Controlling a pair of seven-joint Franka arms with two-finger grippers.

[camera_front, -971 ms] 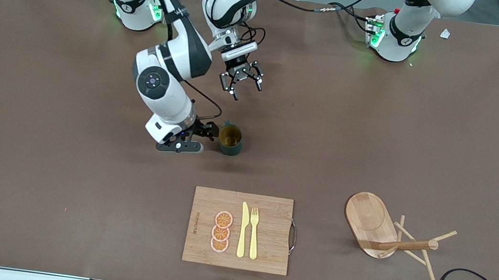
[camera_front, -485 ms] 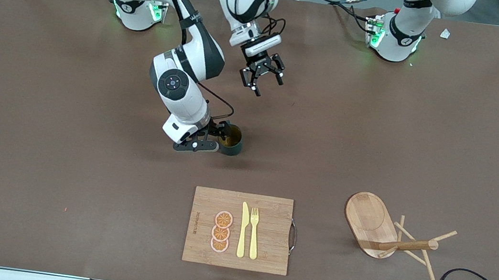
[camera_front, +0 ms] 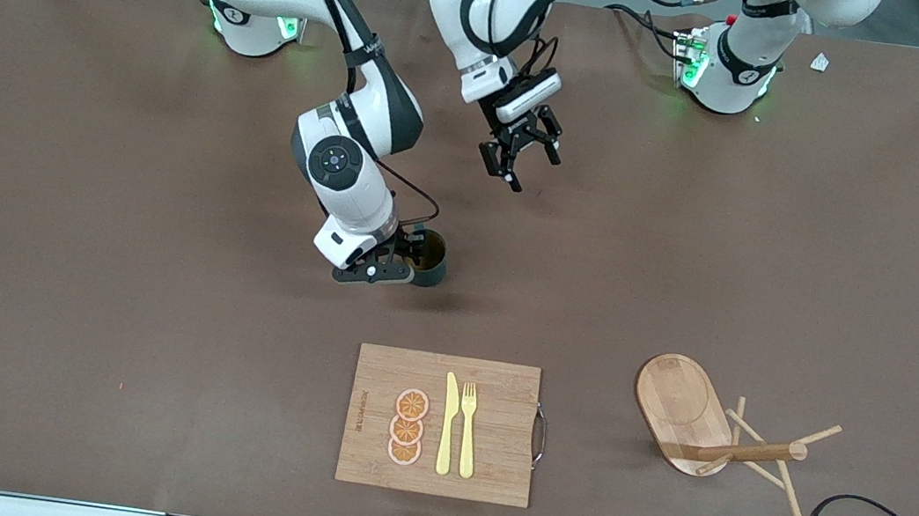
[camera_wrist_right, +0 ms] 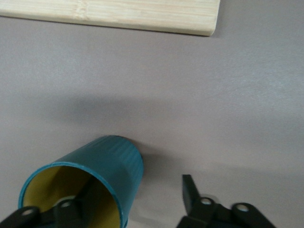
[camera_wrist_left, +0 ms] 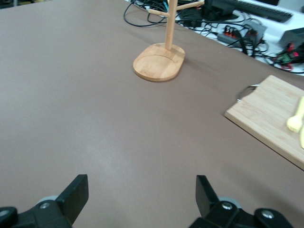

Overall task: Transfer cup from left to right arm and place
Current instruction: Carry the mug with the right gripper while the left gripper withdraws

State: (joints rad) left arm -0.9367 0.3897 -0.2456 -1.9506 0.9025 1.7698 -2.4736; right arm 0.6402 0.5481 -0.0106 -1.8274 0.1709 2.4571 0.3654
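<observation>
Since a second ago the left gripper point(camera_front: 519, 152) has swung away toward its own end of the table, and the right gripper point(camera_front: 396, 257) has slid in against the cup point(camera_front: 428, 257).

From the front, the cup stands upright on the brown table point(camera_front: 65, 286), farther from the camera than the cutting board point(camera_front: 441, 424). The right arm is much the nearer.

The left wrist view shows open, empty jaws over bare table, mug tree point(camera_wrist_left: 159, 61) ahead.

The right wrist view shows one finger point(camera_wrist_right: 71, 209) inside the cup's rim, the other outside; the jaws are open and part-closed, not clamped.
</observation>
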